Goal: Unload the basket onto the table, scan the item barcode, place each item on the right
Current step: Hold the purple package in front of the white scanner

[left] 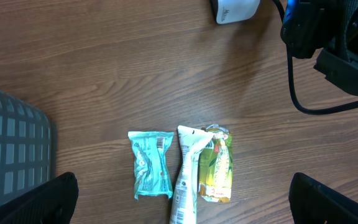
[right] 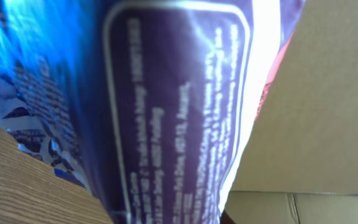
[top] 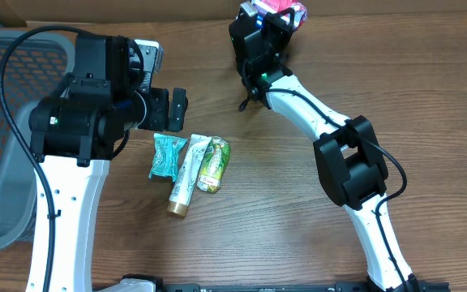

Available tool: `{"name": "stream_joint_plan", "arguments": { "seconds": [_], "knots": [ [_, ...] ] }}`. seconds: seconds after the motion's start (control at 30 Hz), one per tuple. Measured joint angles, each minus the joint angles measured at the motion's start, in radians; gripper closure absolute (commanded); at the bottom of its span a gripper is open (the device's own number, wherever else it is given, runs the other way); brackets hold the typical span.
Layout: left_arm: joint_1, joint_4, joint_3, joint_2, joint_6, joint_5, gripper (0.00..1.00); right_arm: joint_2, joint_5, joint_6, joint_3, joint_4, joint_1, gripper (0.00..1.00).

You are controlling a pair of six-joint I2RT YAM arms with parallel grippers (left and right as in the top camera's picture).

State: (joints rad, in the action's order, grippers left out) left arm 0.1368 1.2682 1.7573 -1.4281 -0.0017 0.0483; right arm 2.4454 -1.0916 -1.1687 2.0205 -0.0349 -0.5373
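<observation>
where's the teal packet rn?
Overhead view: the teal packet lies flat on the table left of centre, leftmost in a row of three, beside the white tube, with the grey basket further left.

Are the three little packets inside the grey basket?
No, the teal packet, white tube and green pouch lie on the table, outside the basket.

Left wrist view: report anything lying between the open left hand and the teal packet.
Nothing visible does. The left hand hangs open above the teal packet, which lies uncovered on the table. The white tube lies close alongside it, between it and the green pouch, and might crowd one finger.
</observation>
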Motion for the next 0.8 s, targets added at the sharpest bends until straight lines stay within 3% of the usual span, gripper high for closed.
{"name": "stream_joint_plan", "arguments": {
  "seconds": [0.57, 0.63, 0.8],
  "knots": [
    [0.000, 0.000, 0.000, 0.000, 0.000, 0.000, 0.00, -0.006, -0.064, 0.086, 0.000, -0.036, -0.024, 0.97],
    [0.000, 0.000, 0.000, 0.000, 0.000, 0.000, 0.00, -0.030, -0.067, 0.136, -0.001, 0.053, -0.028, 0.96],
    [0.000, 0.000, 0.000, 0.000, 0.000, 0.000, 0.00, -0.205, 0.064, 0.373, -0.007, 0.547, -0.034, 0.96]
  ]
}}
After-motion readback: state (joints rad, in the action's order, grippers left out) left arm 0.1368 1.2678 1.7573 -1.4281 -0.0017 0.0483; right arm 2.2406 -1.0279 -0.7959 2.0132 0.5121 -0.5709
